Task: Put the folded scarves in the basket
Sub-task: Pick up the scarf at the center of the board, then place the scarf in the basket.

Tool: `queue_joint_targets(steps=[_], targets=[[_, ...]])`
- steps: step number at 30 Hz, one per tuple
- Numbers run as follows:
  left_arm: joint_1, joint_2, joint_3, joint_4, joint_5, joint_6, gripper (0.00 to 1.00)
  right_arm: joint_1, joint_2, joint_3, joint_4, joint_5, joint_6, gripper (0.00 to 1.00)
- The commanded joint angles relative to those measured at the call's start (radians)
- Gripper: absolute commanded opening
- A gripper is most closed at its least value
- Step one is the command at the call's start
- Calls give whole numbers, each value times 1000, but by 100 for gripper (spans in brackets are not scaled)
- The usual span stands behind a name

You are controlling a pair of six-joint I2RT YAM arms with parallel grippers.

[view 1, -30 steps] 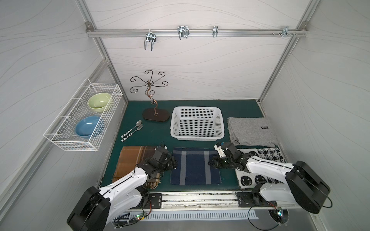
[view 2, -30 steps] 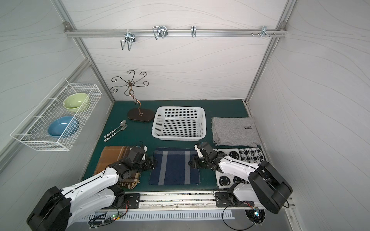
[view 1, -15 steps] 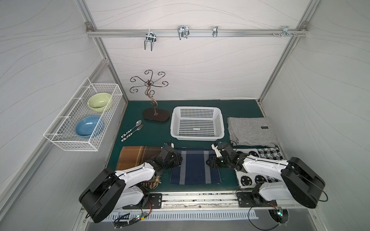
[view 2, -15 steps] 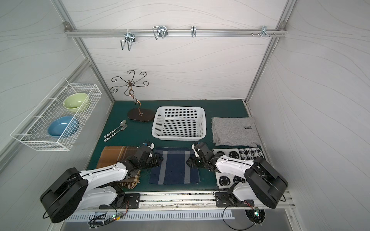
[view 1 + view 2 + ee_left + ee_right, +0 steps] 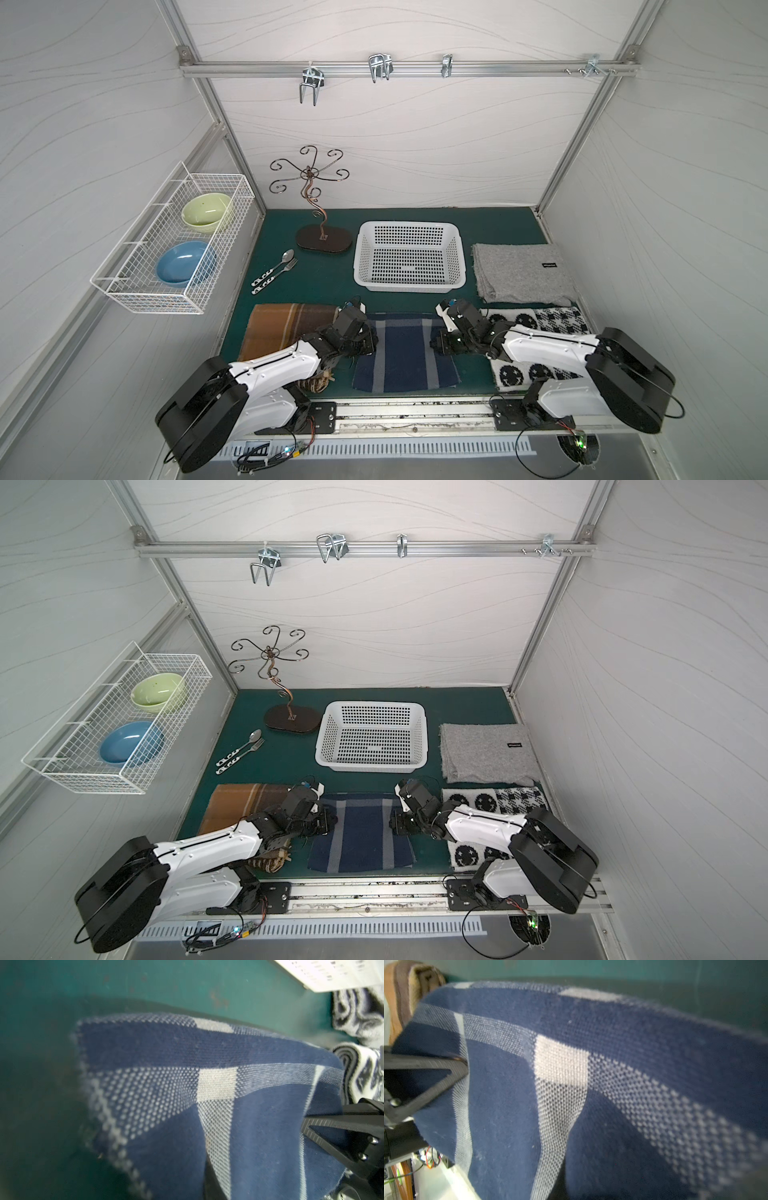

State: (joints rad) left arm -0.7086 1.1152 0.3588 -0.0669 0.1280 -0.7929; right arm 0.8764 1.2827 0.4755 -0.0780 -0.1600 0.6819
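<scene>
The folded scarf (image 5: 405, 359) (image 5: 361, 839), navy with pale plaid stripes, is held just above the green mat at the front centre. The white perforated basket (image 5: 409, 286) (image 5: 370, 766) stands just behind it with nothing in it. My left gripper (image 5: 371, 343) (image 5: 330, 823) is shut on the scarf's left edge. My right gripper (image 5: 434, 343) (image 5: 392, 823) is shut on its right edge. In both wrist views the scarf (image 5: 187, 1084) (image 5: 612, 1064) fills the frame and puckers toward the jaws, which it mostly covers. Each wrist view shows the opposite gripper's black finger on the far edge.
A brown plaid scarf (image 5: 286, 328) lies under my left arm. A grey scarf (image 5: 519, 272) and a black-and-white smiley scarf (image 5: 536, 320) lie at the right. A metal jewellery stand (image 5: 324, 241), a spoon and fork (image 5: 276, 270), and a wall rack with bowls (image 5: 174, 245) are at the left.
Both grippers slid inward onto the scarf's side edges and closed on the cloth. The scarf has lifted a little and shifted toward the front.
</scene>
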Motion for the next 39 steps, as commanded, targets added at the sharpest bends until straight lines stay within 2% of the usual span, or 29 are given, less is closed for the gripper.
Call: queue_joint_targets(steps=[1, 9, 13, 17, 21, 26, 30, 34, 39], targets=[[-13, -72, 93, -109, 0, 12, 0, 15, -105, 46, -192, 6, -25, 0], [-56, -222, 233, -253, -16, -12, 0, 26, -350, 164, -411, 35, -32, 0], [-57, -254, 325, -310, -21, 2, 0, 25, -384, 262, -488, 37, -61, 0], [-58, -220, 478, -359, -53, 61, 0, 0, -359, 368, -539, 46, -117, 0], [-40, -87, 682, -431, -89, 160, 0, -148, -283, 514, -587, -50, -204, 0], [131, 97, 800, -332, 62, 156, 0, -364, -130, 653, -573, -213, -284, 0], [185, 257, 929, -300, 85, 210, 0, -443, 29, 749, -542, -260, -322, 0], [251, 436, 1054, -279, 145, 190, 0, -500, 213, 866, -513, -307, -331, 0], [287, 592, 1161, -300, 58, 278, 0, -532, 418, 1029, -509, -295, -348, 0]])
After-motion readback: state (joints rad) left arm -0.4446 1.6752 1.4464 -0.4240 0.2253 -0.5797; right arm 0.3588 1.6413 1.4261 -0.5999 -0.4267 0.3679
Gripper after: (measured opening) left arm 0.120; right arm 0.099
